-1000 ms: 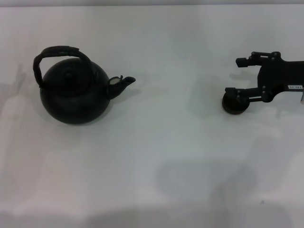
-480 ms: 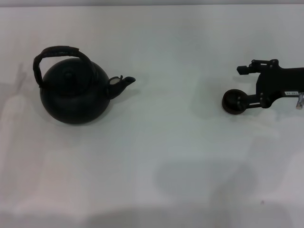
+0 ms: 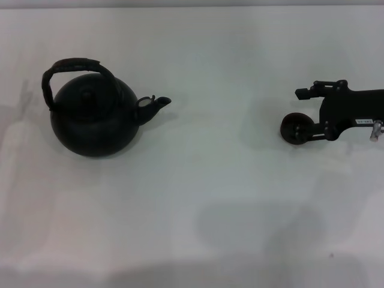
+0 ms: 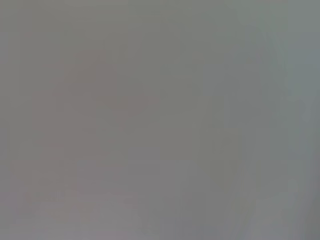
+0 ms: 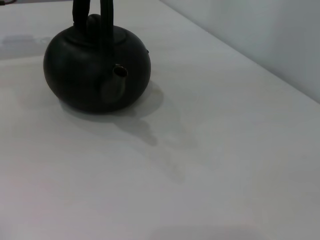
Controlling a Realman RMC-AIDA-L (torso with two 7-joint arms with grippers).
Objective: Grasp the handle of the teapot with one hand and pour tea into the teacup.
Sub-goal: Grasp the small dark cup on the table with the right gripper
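The black round teapot [image 3: 93, 120] stands at the left of the white table [image 3: 198, 180], its spout [image 3: 155, 105] pointing right and its arched handle [image 3: 75, 66] upright. It also shows in the right wrist view [image 5: 97, 70], with the spout toward the camera. The tiny dark teacup [image 3: 294, 128] is at the right. My right gripper [image 3: 300, 113] reaches in from the right edge with its jaws open. Its nearer finger [image 3: 315, 133] overlaps the cup in view and its farther finger [image 3: 312, 91] is apart from the cup. The left gripper is out of view.
The left wrist view shows only a plain grey surface. White tabletop lies between the teapot and the cup. Soft shadows lie along the near edge of the table.
The right gripper has turned and lowered slightly, staying open. The cup by its nearer finger has stayed in place and now shows a rounder face.
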